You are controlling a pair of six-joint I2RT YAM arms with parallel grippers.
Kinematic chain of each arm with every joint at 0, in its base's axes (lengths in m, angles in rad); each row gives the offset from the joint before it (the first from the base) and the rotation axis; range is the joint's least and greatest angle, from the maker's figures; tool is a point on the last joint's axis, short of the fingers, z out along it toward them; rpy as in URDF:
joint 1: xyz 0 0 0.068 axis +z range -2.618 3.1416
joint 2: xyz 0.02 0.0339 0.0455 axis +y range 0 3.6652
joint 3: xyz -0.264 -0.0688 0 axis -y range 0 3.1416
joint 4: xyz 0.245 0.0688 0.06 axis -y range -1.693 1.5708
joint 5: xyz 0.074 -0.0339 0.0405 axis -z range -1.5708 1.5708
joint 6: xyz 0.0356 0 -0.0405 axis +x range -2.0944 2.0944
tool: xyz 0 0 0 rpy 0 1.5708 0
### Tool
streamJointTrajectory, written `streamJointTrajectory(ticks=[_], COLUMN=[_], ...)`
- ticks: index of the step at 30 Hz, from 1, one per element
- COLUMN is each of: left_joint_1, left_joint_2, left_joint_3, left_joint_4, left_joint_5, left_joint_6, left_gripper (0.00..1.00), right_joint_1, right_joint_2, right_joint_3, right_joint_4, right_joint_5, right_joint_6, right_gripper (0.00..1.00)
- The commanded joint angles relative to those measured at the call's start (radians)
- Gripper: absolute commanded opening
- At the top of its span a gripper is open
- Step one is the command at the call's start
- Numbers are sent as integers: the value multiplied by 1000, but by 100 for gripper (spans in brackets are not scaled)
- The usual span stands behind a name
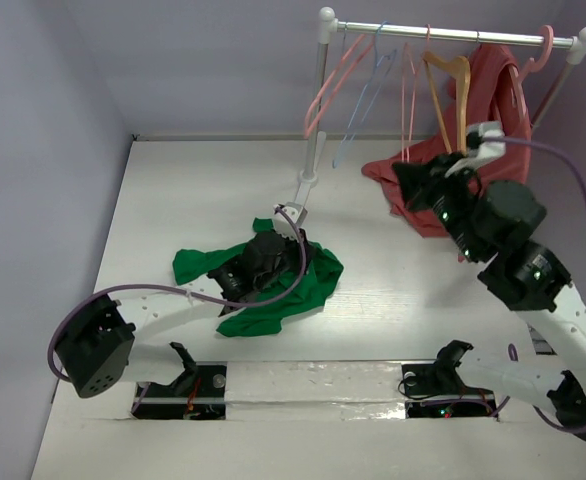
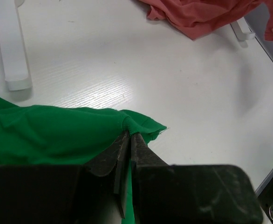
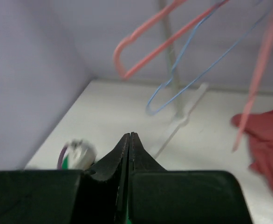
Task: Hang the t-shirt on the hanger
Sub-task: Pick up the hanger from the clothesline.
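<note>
The bright green t-shirt [image 1: 308, 285] lies crumpled on the white table, left of centre. My left gripper [image 1: 273, 258] holds part of it up. In the left wrist view its jaws are shut on a ribbed edge of the t-shirt [image 2: 57, 135], pinched at the left gripper's tips [image 2: 131, 133]. The tan wooden hanger [image 1: 462, 100] hangs from the rail at the back right. My right gripper [image 1: 401, 176] hovers just below it in front of the red garment, pointing left. The right gripper [image 3: 129, 135] is shut with nothing between its fingers.
A white rack [image 1: 323, 60] stands at the back, with its foot [image 2: 10, 51] on the table. Thin pink hangers [image 1: 333, 80] and a light-blue hanger [image 1: 368, 85] hang on its rail. A salmon-red garment [image 1: 493, 80] droops from the rail onto the table [image 2: 201, 16]. Walls close in on the left and at the back.
</note>
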Motion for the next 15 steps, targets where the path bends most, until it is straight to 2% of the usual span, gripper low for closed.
streamJointTrajectory(ticks=[1, 3, 4, 5, 6, 7, 10, 12, 15], left_joint_1=[2, 2, 11, 12, 12, 12, 12, 12, 12], left_joint_2=[-65, -87, -90, -96, -99, -102, -113, -113, -109], left_joint_3=[-33, -50, -55, -59, -61, -61, -72, -73, -75], left_joint_4=[76, 78, 78, 79, 78, 81, 98, 98, 109], left_joint_5=[23, 18, 18, 17, 20, 26, 47, 52, 67], left_joint_6=[21, 25, 30, 30, 29, 29, 19, 16, 9], left_gripper=[0, 0, 0, 0, 0, 0, 0, 0, 0], right_joint_1=[-100, -250, -302, -356, -460, -511, -658, -685, -694], right_joint_2=[103, 153, 181, 213, 250, 322, 429, 465, 519], right_joint_3=[159, 239, 268, 305, 373, 406, 471, 475, 478], right_joint_4=[-34, -27, -39, -62, -117, -146, -198, -192, -179], right_joint_5=[324, 279, 265, 245, 186, 150, -17, -104, -154], right_joint_6=[-142, -172, -181, -181, -181, -179, -173, -196, -227], right_gripper=[9, 30, 57, 68, 73, 80, 84, 84, 82])
